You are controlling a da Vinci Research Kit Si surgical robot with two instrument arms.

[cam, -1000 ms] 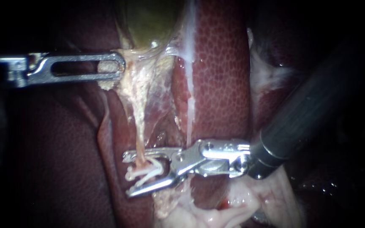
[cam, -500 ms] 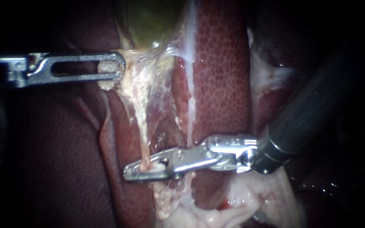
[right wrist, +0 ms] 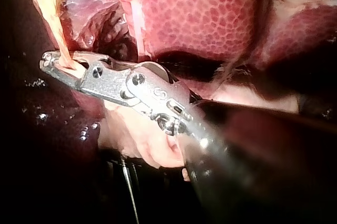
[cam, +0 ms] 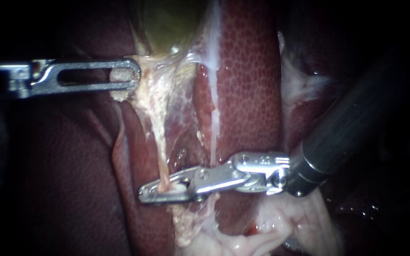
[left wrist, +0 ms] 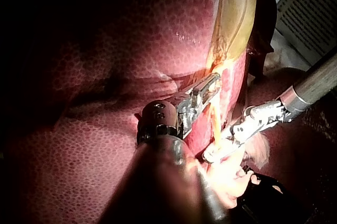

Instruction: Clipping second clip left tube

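Broadly, liver (cam: 247, 71) backs everything. Gallbladder (cam: 167, 23) hangs above, its lower end pinched by left instrument (cam: 136, 76). Right instrument (cam: 143, 193) has its jaws squeezed across left tube (cam: 160, 151), low down. Tube looks thin, soft, slick and probably tears easily, so grip it squarely.

The liver (cam: 250, 85) showed as a mottled red lobe running down the middle of the endoscope view. The greenish gallbladder (cam: 169, 23) lay beside the liver's upper left edge. A thin whitish strand (cam: 213, 95) ran along that edge, and pale glistening fatty tissue (cam: 262, 234) bunched at the liver's lower end.
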